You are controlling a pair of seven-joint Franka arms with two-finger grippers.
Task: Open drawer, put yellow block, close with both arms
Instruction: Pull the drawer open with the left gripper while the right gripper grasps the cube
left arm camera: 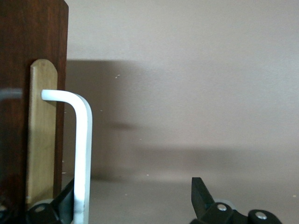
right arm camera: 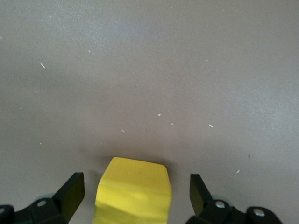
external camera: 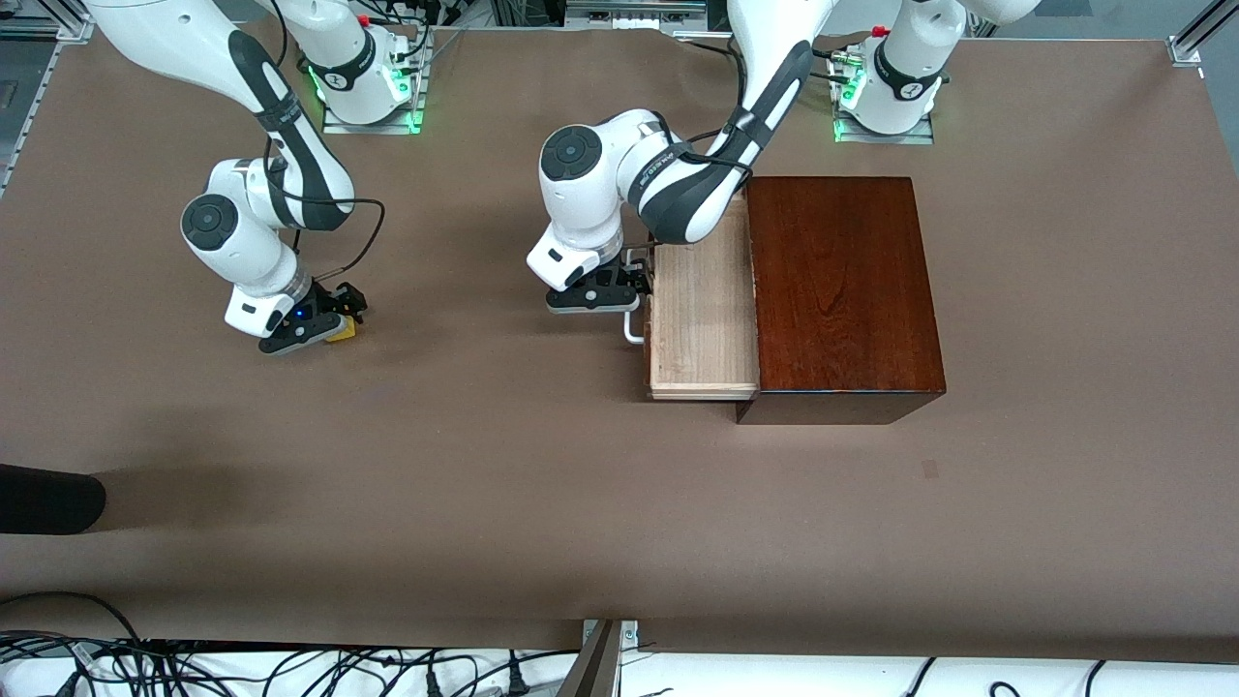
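Note:
The drawer (external camera: 702,310) is pulled out of the dark mahogany box (external camera: 840,290), its pale wood tray bare inside. Its white loop handle (external camera: 633,329) also shows in the left wrist view (left arm camera: 83,144). My left gripper (external camera: 610,288) is open at the handle, one finger (left arm camera: 65,200) next to the handle bar, the other finger (left arm camera: 201,196) well apart from it. The yellow block (external camera: 341,330) lies on the table toward the right arm's end. My right gripper (external camera: 324,318) is open and low around it; in the right wrist view the block (right arm camera: 133,193) sits between the fingers with gaps on both sides.
The brown table mat (external camera: 484,465) stretches wide between the block and the drawer. A dark object (external camera: 48,499) pokes in at the table edge near the right arm's end, nearer the front camera. Cables (external camera: 194,668) lie along the near edge.

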